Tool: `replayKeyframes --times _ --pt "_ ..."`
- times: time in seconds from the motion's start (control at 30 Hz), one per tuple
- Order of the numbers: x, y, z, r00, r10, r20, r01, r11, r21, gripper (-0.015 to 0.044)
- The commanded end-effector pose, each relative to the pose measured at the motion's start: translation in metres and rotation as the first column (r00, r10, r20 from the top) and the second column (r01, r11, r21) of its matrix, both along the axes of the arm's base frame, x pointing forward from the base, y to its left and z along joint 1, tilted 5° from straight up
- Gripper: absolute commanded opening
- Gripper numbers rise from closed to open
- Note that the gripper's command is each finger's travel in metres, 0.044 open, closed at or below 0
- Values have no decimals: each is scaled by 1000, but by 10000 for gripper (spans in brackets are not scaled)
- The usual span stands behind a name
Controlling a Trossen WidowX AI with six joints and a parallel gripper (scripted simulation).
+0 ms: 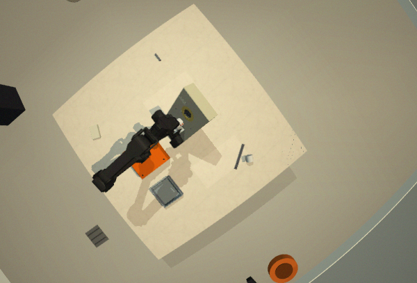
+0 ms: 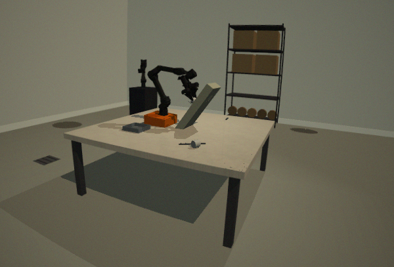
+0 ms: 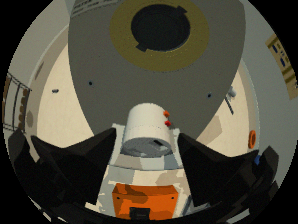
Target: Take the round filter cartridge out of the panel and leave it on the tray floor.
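The grey panel (image 1: 199,125) (image 2: 201,105) (image 3: 95,55) leans. Its round opening (image 1: 187,113) (image 3: 160,27) looks dark and empty, with two notches in its yellow ring. A white cylinder (image 1: 179,122) (image 3: 146,119), apparently the cartridge, rests on a pale ledge (image 3: 118,142) low on the panel face. It has red dots on its side and a dark slot in its near end. My gripper (image 1: 177,128) (image 2: 190,98) (image 3: 147,135) is open, its fingers on either side of the cylinder; contact cannot be told. The grey tray (image 1: 157,198) (image 2: 134,130) holds nothing visible.
The orange robot base (image 1: 153,165) (image 2: 161,120) (image 3: 150,197) stands between the tray and the panel. A dark rod (image 1: 239,156) and another small white cylinder (image 1: 249,158) (image 2: 196,143) lie to the right of the panel. A small dark bar (image 1: 158,57) and a pale block (image 1: 95,132) lie elsewhere on the table.
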State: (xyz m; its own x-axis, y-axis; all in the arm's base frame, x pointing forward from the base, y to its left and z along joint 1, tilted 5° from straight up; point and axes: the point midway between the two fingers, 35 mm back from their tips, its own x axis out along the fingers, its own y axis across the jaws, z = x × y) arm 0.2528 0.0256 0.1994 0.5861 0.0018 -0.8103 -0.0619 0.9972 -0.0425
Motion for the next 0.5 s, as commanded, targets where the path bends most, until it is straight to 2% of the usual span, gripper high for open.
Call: replayKeyframes --times 0.0,0.17,0.27,0.47 --pt "1 0 -8 1000 4 -12 -4 1000 -1 305" --pt "1 0 -8 1000 4 -12 -4 1000 -1 305" --pt "2 0 -4 1000 0 -4 0 1000 -1 226" --pt "2 0 -4 1000 0 -4 0 1000 -1 186"
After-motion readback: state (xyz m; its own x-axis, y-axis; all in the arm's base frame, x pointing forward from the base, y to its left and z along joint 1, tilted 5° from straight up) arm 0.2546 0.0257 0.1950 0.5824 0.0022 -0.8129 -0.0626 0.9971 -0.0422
